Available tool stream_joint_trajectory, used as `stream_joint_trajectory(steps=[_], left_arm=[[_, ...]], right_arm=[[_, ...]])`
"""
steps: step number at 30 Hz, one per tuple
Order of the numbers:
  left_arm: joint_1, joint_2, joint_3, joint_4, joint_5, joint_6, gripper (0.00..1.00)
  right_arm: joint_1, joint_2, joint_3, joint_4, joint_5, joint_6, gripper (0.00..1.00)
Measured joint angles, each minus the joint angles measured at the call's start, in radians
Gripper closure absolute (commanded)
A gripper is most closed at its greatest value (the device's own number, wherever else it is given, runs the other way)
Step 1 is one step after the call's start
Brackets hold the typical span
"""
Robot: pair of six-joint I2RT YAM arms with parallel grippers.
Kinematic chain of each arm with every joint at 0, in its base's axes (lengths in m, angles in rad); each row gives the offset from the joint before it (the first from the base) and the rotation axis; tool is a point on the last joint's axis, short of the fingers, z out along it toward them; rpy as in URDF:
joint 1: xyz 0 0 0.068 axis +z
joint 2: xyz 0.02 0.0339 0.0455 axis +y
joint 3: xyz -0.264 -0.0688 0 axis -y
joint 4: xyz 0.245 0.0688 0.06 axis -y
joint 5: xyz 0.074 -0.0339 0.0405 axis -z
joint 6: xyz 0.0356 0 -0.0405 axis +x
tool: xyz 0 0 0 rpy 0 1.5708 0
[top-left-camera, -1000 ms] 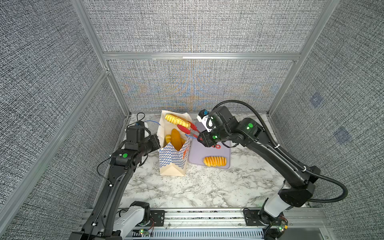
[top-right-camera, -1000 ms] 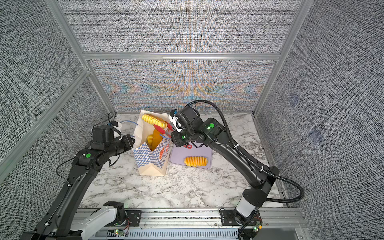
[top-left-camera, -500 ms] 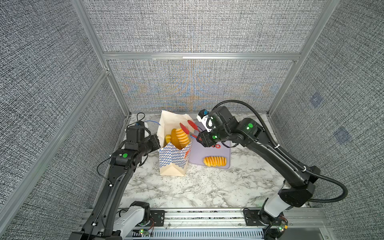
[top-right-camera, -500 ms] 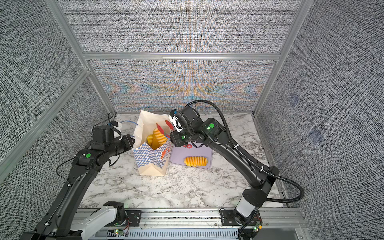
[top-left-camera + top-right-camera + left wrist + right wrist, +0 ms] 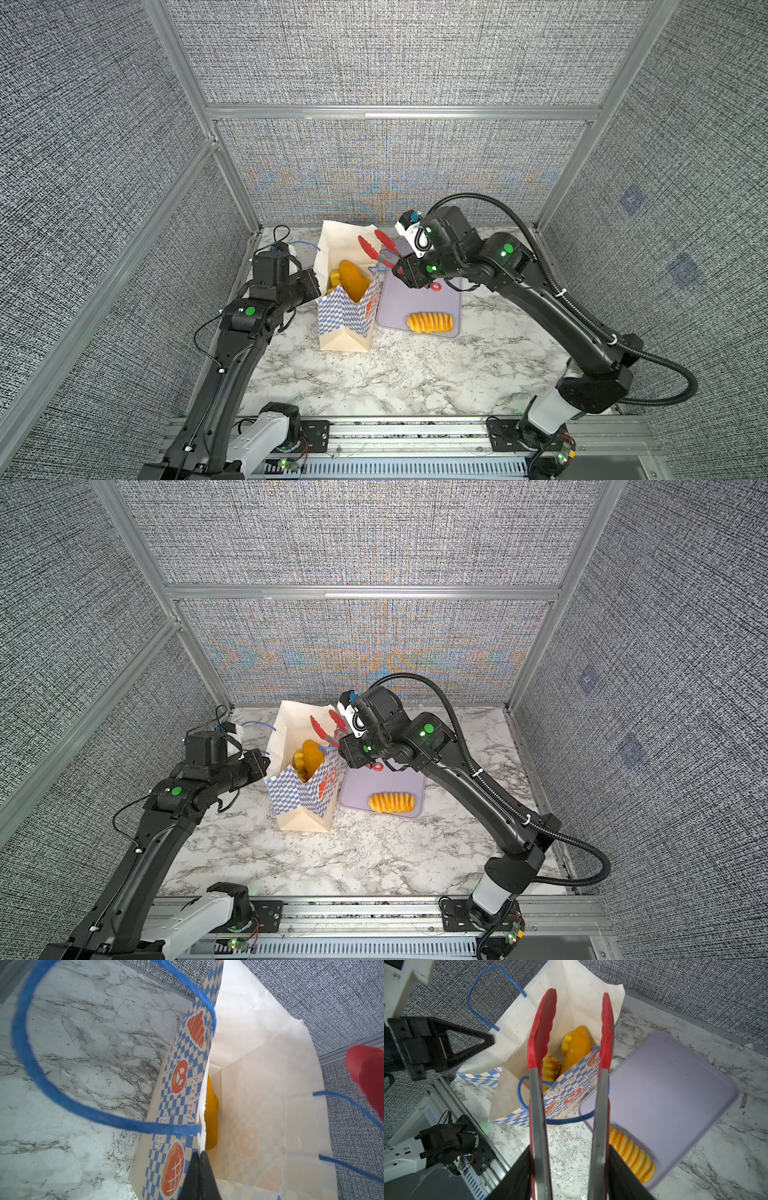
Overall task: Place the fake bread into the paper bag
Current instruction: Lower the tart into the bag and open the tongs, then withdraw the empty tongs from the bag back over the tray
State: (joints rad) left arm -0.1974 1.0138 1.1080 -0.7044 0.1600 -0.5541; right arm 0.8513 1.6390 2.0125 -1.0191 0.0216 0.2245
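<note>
The paper bag [image 5: 345, 322] [image 5: 297, 804] stands open on the marble, left of the tray. My left gripper [image 5: 199, 1159] [image 5: 316, 286] is shut on the bag's left rim [image 5: 202, 1105]. Several pieces of fake bread [image 5: 353, 280] [image 5: 309, 756] [image 5: 576, 1047] lie inside it. My right gripper [image 5: 569, 1178] [image 5: 399, 269], part open, holds the handles of the red tongs [image 5: 542, 1032] [image 5: 376, 245]. The tongs' tips stand apart over the bag's mouth with nothing between them. One ribbed roll of fake bread [image 5: 429, 323] [image 5: 391, 803] [image 5: 633, 1157] lies on the tray's near edge.
The flat lavender tray [image 5: 419, 299] [image 5: 386, 781] [image 5: 664, 1088] lies right of the bag, under my right arm. Blue cord handles [image 5: 31, 1059] [image 5: 560, 1121] hang off the bag's rims. Grey fabric walls enclose the back and both sides.
One second ago the tongs held a ribbed roll above the bag. It dropped into the bag, and the tongs' tips now stand apart and empty. The left arm has not moved.
</note>
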Motion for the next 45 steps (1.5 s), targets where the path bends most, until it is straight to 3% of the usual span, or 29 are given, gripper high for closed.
stream_joint_trajectory(steps=[10,22,33,45], left_arm=[[0.0,0.0,0.0,0.0,0.0,0.0,1.0],[0.0,-0.01,0.002,0.0,-0.004,0.001,1.0],[0.0,-0.01,0.002,0.0,-0.004,0.002,1.0],[0.0,-0.015,0.002,0.0,-0.004,0.0,1.0]], right_arm=[[-0.012,-0.07,-0.016,0.021,0.069,-0.012,0.47],[-0.099,-0.204,-0.155,0.029,0.156,-0.021,0.46],[-0.224,-0.348,-0.392,0.034,0.14,0.027,0.46],[-0.263,-0.418,-0.592,0.044,0.06,0.089,0.47]])
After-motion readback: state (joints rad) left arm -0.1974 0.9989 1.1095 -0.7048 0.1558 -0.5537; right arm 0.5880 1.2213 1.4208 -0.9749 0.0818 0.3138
